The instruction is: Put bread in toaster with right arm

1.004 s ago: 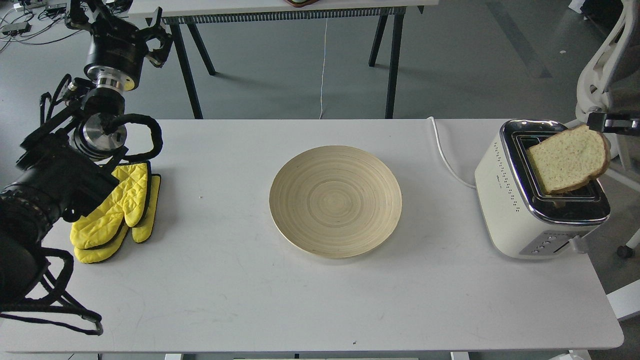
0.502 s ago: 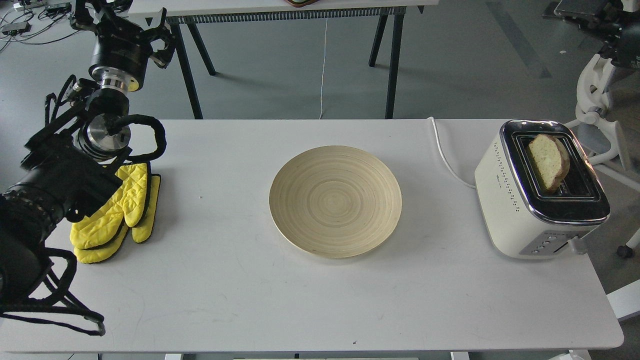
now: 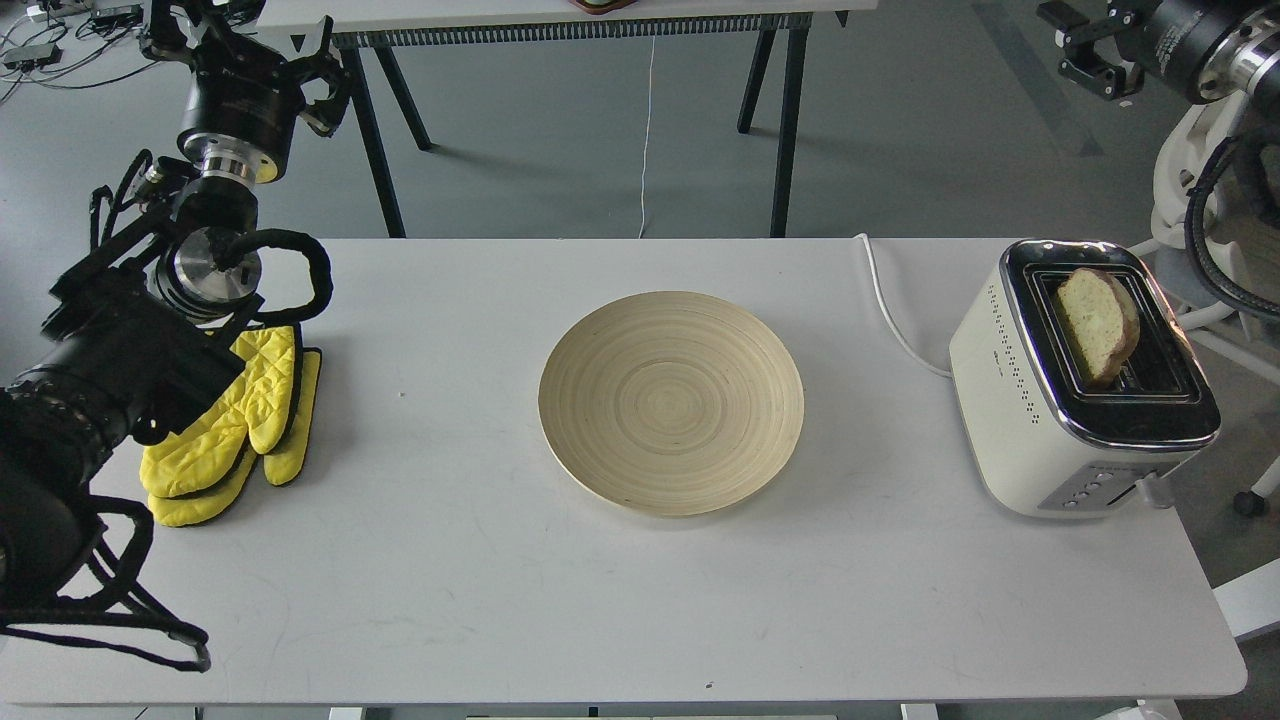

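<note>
High at the far right edge, the right gripper [image 3: 1082,52] is hanging with its fingers apart, gripping nothing. Well below it, the bread [image 3: 1098,323] is standing in a slot of the toaster [image 3: 1040,420], its top sticking out.

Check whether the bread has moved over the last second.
Yes. The bread dropped from a tilted perch over the toaster top into its left slot, standing partly out.

Robotics lab, grey floor, trestle table [image 3: 560,20], loose cables [image 3: 60,50]
</note>
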